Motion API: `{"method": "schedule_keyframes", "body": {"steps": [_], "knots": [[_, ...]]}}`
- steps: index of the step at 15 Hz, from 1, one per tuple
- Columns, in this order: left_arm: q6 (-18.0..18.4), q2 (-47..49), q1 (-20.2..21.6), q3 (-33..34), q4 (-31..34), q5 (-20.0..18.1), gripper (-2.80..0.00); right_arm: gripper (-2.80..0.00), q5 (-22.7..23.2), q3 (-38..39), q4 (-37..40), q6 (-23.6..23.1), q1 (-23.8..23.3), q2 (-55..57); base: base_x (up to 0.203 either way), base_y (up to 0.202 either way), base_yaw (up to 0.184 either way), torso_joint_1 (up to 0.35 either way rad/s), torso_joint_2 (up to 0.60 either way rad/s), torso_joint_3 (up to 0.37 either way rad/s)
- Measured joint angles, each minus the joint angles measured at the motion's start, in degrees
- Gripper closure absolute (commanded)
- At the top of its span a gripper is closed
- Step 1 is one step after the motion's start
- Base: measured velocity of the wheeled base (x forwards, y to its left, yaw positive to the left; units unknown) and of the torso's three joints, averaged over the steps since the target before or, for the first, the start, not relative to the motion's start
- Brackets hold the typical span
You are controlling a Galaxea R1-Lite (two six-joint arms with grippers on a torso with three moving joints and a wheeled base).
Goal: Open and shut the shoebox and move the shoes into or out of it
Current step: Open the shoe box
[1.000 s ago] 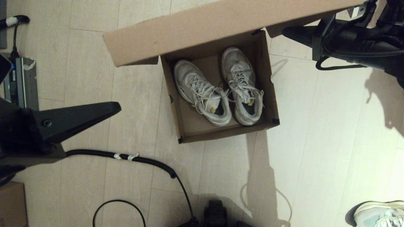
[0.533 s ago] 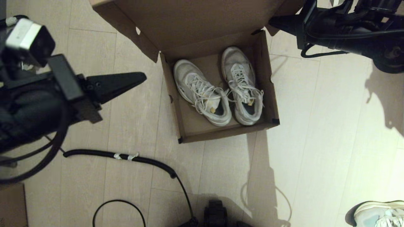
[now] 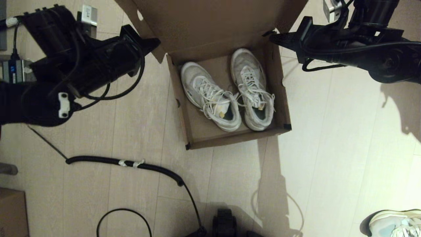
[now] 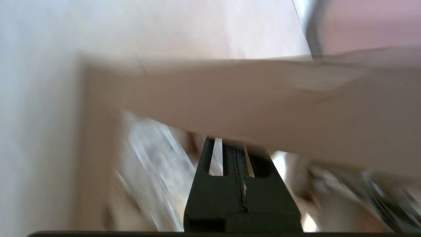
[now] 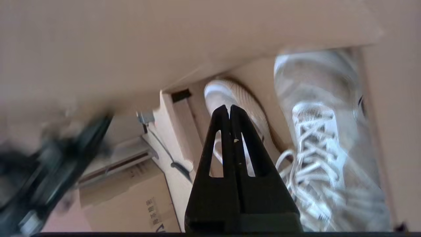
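Note:
The brown shoebox (image 3: 236, 140) stands open on the floor, its lid (image 3: 210, 19) swung up and back. Inside lie the two white sneakers, one on the left (image 3: 210, 97) and one on the right (image 3: 251, 89), toes toward the lid. My left gripper (image 3: 154, 41) is shut, its tip at the lid's left side flap. In the left wrist view the left gripper (image 4: 230, 142) meets the underside of the lid (image 4: 263, 102). My right gripper (image 3: 272, 38) is shut at the box's far right corner. In the right wrist view the right gripper (image 5: 229, 108) hangs over the sneakers (image 5: 315, 131).
A black ribbed cable (image 3: 131, 163) runs across the floor in front of the box. A lone bluish-white sneaker (image 3: 394, 223) lies at the bottom right. A smaller brown carton (image 3: 11, 212) sits at the bottom left, and a grey device (image 3: 16, 70) at the far left.
The lid has swung from slanting over the box to up and back. My left arm came down and moved in to the lid's left flap. The right arm shifted left toward the box corner.

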Motion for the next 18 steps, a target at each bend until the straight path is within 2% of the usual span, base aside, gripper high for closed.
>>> {"method": "schedule_keyframes", "body": {"steps": [4, 6, 8, 10, 12, 14, 16, 18], "knots": [[-0.1, 12.7, 4.0, -21.7, 6.1, 0.6, 0.00, 0.00, 0.1, 10.6, -0.2, -3.9, 0.0, -6.5, 0.000, 0.000, 0.000, 0.000, 0.00, 0.000], [-0.2, 16.6, 4.8, -26.5, 8.1, 0.7, 0.00, 0.00, 0.1, 17.1, -0.8, -9.0, -1.2, -9.9, 0.000, 0.000, 0.000, 0.000, 0.00, 0.000], [-0.2, 17.0, 5.1, -23.6, 8.3, 0.9, 0.00, 0.00, 0.0, 22.7, -1.4, -16.7, -5.7, -12.6, 0.000, 0.000, 0.000, 0.000, 0.00, 0.000], [-0.1, 14.4, 5.4, -12.9, 8.1, 1.0, 0.00, 0.00, -1.6, 28.0, -1.6, -23.3, -10.1, -14.8, 0.000, 0.000, 0.000, 0.000, 0.00, 0.000], [0.3, 10.4, 5.2, -1.2, 7.5, 1.1, 0.00, 0.00, -7.3, 31.6, -2.0, -28.0, -12.2, -16.1, 0.000, 0.000, 0.000, 0.000, 0.00, 0.000], [2.3, 7.1, 5.0, 6.6, 4.5, 2.9, 0.00, 0.00, -14.8, 35.9, -3.9, -30.7, -12.8, -16.7, 0.000, 0.000, 0.000, 0.000, 0.00, 0.000], [3.9, 4.2, 5.1, 8.2, 3.8, 4.4, 0.00, 0.00, -18.0, 40.9, -8.1, -31.4, -12.8, -16.2, 0.000, 0.000, 0.000, 0.000, 0.00, 0.000], [4.4, 1.2, 5.3, 5.0, 6.8, 4.5, 0.00, 0.00, -18.5, 44.3, -13.8, -32.0, -12.5, -13.7, 0.000, 0.000, 0.000, 0.000, 0.00, 0.000]]}}
